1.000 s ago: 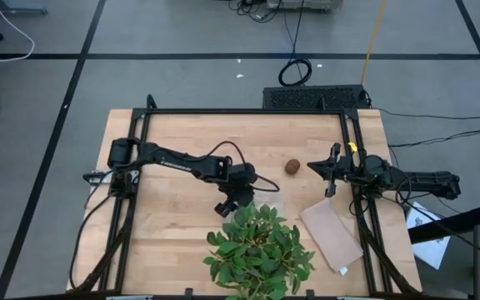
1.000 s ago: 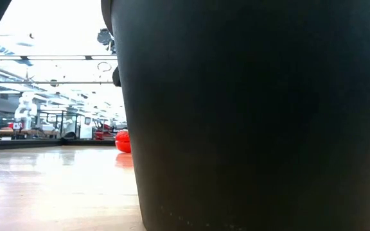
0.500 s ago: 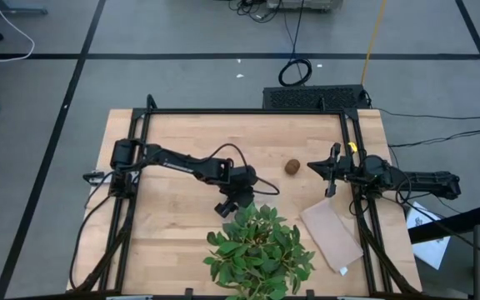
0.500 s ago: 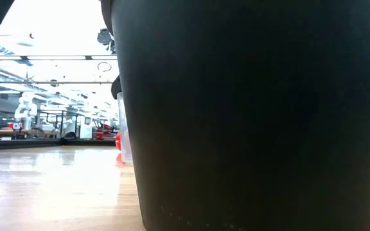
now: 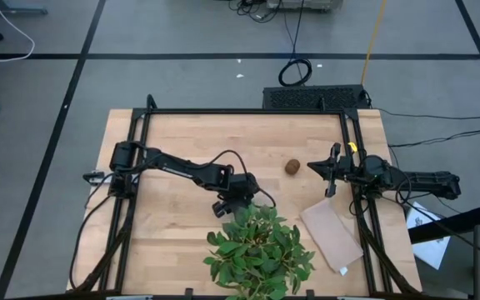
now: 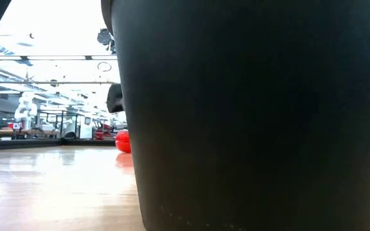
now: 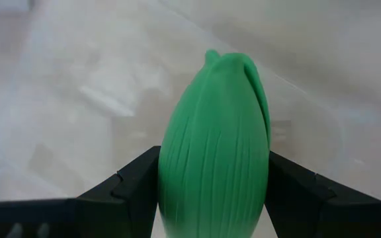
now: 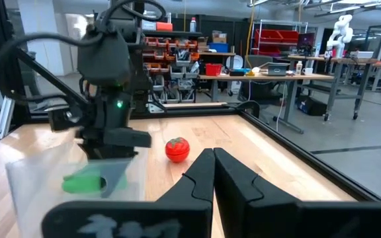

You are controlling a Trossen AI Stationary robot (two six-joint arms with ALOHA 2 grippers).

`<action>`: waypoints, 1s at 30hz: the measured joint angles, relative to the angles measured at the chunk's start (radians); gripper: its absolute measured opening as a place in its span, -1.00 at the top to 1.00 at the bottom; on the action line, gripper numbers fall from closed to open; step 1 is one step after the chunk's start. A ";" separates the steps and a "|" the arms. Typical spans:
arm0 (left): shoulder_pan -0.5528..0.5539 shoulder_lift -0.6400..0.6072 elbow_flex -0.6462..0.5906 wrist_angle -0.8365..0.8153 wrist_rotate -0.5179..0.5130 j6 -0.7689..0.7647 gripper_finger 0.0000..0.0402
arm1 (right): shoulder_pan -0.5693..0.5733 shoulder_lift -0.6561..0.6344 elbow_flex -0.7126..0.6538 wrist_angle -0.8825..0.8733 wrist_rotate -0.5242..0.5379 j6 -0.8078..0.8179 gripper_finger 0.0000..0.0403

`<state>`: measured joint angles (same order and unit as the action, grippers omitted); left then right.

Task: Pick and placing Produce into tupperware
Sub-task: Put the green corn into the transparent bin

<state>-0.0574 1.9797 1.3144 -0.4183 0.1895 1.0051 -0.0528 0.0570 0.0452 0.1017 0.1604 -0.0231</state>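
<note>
- Low view: we see a broad black pot (image 6: 249, 115) filling most of the frame and blocking the table behind it; past its edge the red tomato (image 6: 123, 140) sits on the wooden table (image 6: 44, 186)
- From above, we see the leafy plant (image 5: 259, 252) at the table's near edge, a flat tan sheet (image 5: 331, 234) just beside it toward the right arm, and the brown kiwi-like ball (image 5: 292, 167) alone near the table's middle
- We see the green piece (image 7: 215, 145) as bright, oblong and finely ribbed, with a folded tip; the clear tupperware (image 8: 71, 178) lies under it, see-through and hazy
- Our left gripper (image 5: 238, 193) hangs just behind the plant, arm stretched across the table, fingers (image 7: 127, 188) pinching the green piece from both sides
- Our right gripper (image 5: 332, 171) waits at the right side near the kiwi ball, its fingers (image 8: 200, 173) pressed together
</note>
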 joint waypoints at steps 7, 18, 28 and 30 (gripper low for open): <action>0.005 0.000 0.000 -0.007 -0.013 0.034 -0.11 | 0.000 0.000 0.000 0.000 0.000 -0.010 1.00; 0.001 -0.008 0.000 0.029 -0.044 0.032 -0.11 | 0.000 0.000 0.000 0.000 0.000 -0.019 1.00; -0.002 -0.031 0.001 -0.022 -0.065 -0.037 -0.11 | 0.000 0.000 0.000 0.000 0.000 -0.019 1.00; -0.005 -0.031 0.014 -0.055 -0.071 -0.031 -0.11 | 0.000 0.000 0.000 0.002 0.000 -0.019 1.00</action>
<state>-0.0627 1.9491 1.3281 -0.4728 0.1181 0.9745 -0.0528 0.0574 0.0452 0.1032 0.1608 -0.0422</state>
